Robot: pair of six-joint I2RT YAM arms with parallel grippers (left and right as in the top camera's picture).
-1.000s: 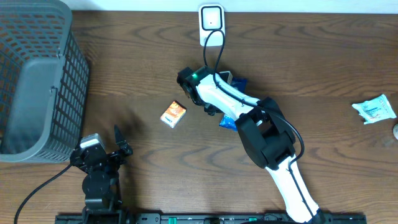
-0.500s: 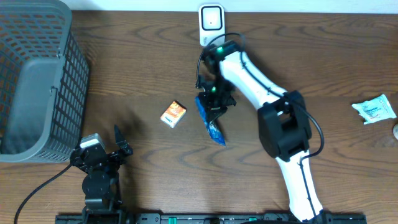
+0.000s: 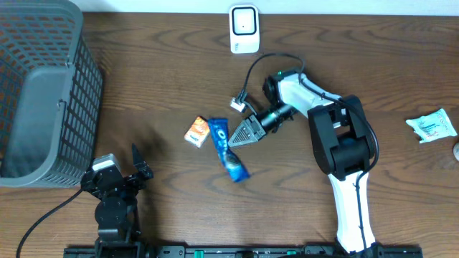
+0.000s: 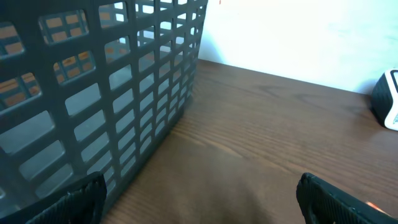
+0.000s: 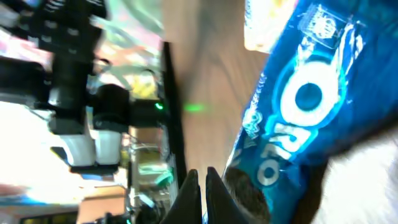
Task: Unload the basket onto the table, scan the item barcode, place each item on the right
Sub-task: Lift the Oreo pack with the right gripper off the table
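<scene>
Dark wood-grain table (image 3: 143,86) carries a grey plastic lattice basket (image 3: 43,93) at the left and a white barcode scanner (image 3: 244,29) at the far edge. Mid-table, the right end effector (image 3: 233,139) is pinched narrow on the edge of the blue glossy biscuit packet (image 3: 228,150), which is just beside a small orange box (image 3: 199,132) and well apart from the scanner. Near the basket, the left end effector (image 3: 140,163) stands spread wide, holding nothing.

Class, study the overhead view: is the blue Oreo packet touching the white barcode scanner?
Apart. The overhead view shows the Oreo packet lying mid-table, with a stretch of bare table between it and the barcode scanner at the far edge.
</scene>
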